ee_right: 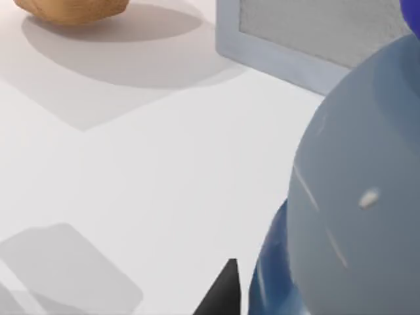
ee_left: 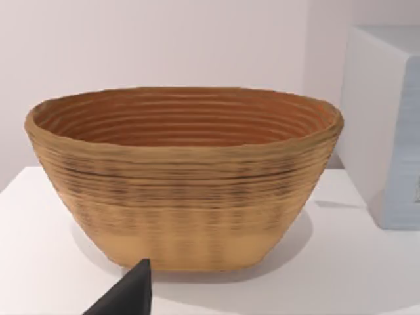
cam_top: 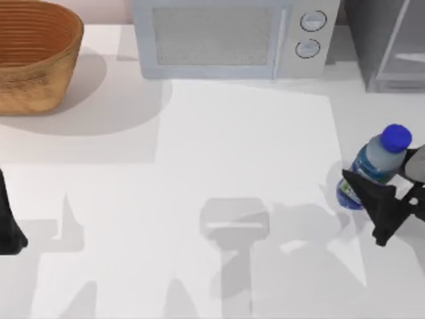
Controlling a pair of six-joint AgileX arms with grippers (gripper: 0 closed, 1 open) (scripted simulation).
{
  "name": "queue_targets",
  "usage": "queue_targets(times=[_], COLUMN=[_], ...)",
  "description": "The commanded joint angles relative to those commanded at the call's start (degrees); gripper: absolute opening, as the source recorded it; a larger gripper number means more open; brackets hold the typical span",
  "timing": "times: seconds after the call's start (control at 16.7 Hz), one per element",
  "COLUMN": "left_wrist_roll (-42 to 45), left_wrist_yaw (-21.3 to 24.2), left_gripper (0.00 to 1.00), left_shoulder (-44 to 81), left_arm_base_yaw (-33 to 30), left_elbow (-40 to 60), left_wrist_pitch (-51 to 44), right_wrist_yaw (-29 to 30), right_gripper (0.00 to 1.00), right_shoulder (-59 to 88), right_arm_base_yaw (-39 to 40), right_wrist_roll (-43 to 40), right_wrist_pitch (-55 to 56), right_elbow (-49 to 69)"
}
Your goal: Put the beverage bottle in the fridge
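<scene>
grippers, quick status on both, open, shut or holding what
Left gripper: parked at the table's left edge, cannot be told.
Right gripper: at the right edge, closed on the bottle, which stands tilted.

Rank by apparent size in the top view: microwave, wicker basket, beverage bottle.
1. Pale boxy microwave with mesh window, cropped by the frame.
2. Brown woven wicker basket, also cropped.
3. Small clear blue-capped beverage bottle.
</scene>
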Motion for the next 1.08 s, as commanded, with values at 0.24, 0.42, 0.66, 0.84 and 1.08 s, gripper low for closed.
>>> queue_targets(times=[0.24,0.42,0.66,0.84,1.08], left_wrist_roll=[0.00,0.00,0.00,0.00,0.00], left_wrist_yaw=[0.00,0.00,0.00,0.00,0.00], left_gripper=[1.00,1.00,1.00,1.00,1.00], left_shoulder=[0.00,0.00,0.00,0.00,0.00], left_arm_base_yaw=[0.00,0.00,0.00,0.00,0.00], left_elbow=[0.00,0.00,0.00,0.00,0.00], left_wrist_pitch=[0.00,0.00,0.00,0.00,0.00], right_wrist_yaw=[0.67,3.06,9.09,15.12,23.58], right_gripper=[0.01,0.01,0.01,0.01,0.01], right_shoulder=[-1.62,-8.93,-25.52,-40.92,-62.15], right_arm_base_yaw=[0.30,0.09,-1.07,-2.37,-4.10], right_wrist_roll=[0.27,0.80,2.13,3.42,5.25], right_wrist_pitch=[-1.04,-5.51,-16.30,-27.02,-42.14], right_elbow=[0.09,-0.65,-3.06,-5.73,-9.43])
